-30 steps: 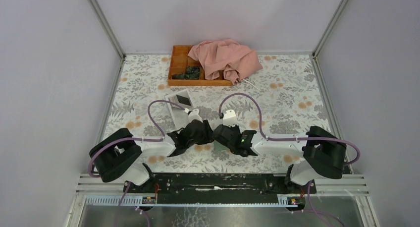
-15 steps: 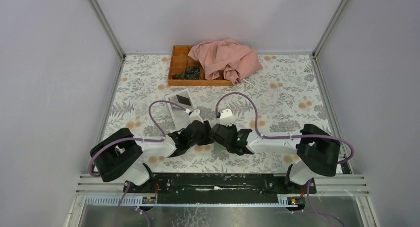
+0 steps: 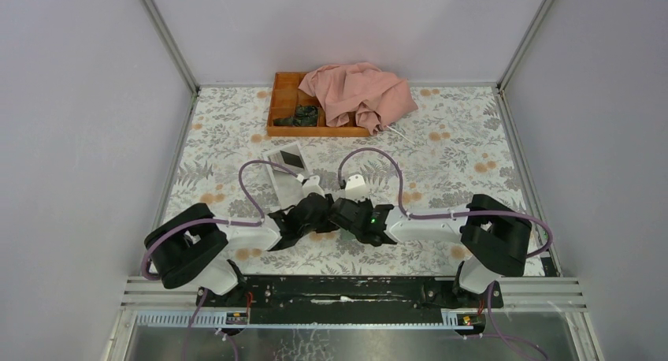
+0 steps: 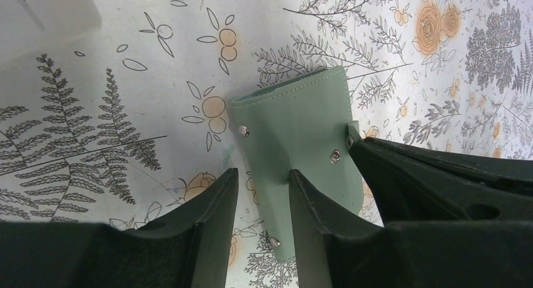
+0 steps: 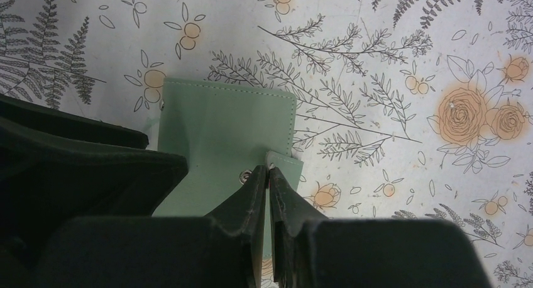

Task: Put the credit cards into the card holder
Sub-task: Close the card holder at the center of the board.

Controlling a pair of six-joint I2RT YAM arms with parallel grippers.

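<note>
The card holder [image 4: 295, 134] is a dull grey-green case with metal snaps, lying on the flowered table cover between both grippers. My left gripper [image 4: 263, 182] is open above its near left edge. One finger [image 4: 311, 212] stands over the case, the other [image 4: 214, 206] over the cloth beside it. My right gripper [image 5: 269, 175] is shut on the pale corner flap of the card holder [image 5: 220, 131]. In the top view the left gripper [image 3: 318, 212] and right gripper [image 3: 342, 213] meet tip to tip and cover the case. A dark card shows in the white box.
A white open-topped box [image 3: 283, 167] lies just beyond the left gripper, and its corner [image 4: 44, 14] shows in the left wrist view. An orange wooden tray [image 3: 282, 107] stands at the back, half covered by a pink cloth [image 3: 358, 93].
My right arm has slid left, bringing its gripper up against the left one. The left jaws have narrowed a little. The left arm has barely moved.
</note>
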